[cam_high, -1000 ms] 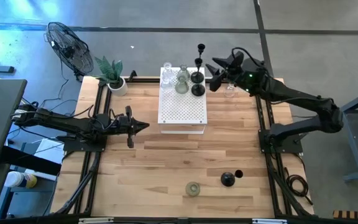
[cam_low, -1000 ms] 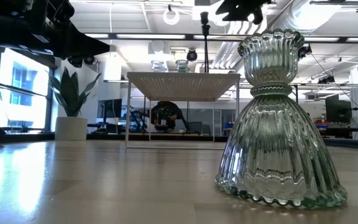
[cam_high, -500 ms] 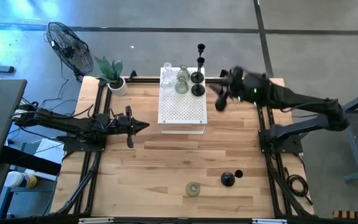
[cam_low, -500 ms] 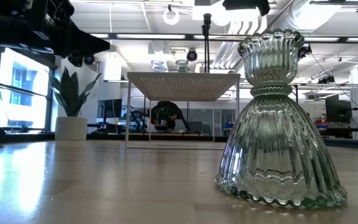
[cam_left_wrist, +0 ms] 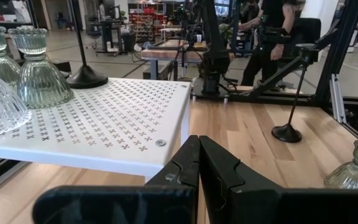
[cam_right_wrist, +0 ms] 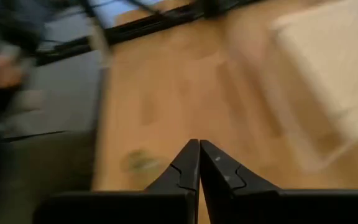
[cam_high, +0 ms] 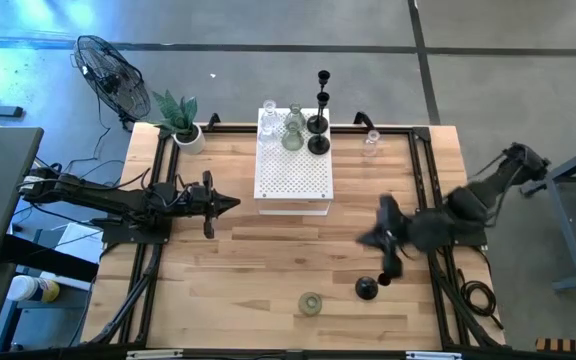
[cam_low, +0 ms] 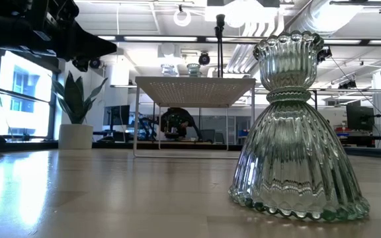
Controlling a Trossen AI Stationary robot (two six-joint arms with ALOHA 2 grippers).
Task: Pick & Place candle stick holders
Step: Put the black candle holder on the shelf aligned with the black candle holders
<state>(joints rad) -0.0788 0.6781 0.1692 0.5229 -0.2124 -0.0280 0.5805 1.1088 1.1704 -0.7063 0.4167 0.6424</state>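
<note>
Several candle stick holders stand at the far end of the white perforated box [cam_high: 293, 170]: glass ones [cam_high: 292, 132] [cam_left_wrist: 39, 74] and black ones [cam_high: 318, 135]. A clear one [cam_high: 371, 144] stands on the table at the far right. Near the front edge stand a black one [cam_high: 367, 288] [cam_left_wrist: 288, 132] and a ribbed glass one [cam_high: 311, 303] [cam_low: 296, 132]. My left gripper [cam_high: 232, 203] [cam_left_wrist: 199, 146] is shut and level, left of the box. My right gripper [cam_high: 368, 240] [cam_right_wrist: 197, 146] is shut and blurred, in the air above the table just beyond the black holder.
A potted plant [cam_high: 181, 120] stands at the far left corner and a fan [cam_high: 108, 72] on the floor beyond it. Black frame rails [cam_high: 420, 190] run along both sides of the table. Bare wood lies between the box and the near holders. A person [cam_left_wrist: 272, 31] stands beyond the table.
My right gripper has swung fast from the far right of the table, beside the clear holder, toward the near edge, tipping downward. Its fingers, spread apart a second ago, now stand together. The clear holder stays where it stood.
</note>
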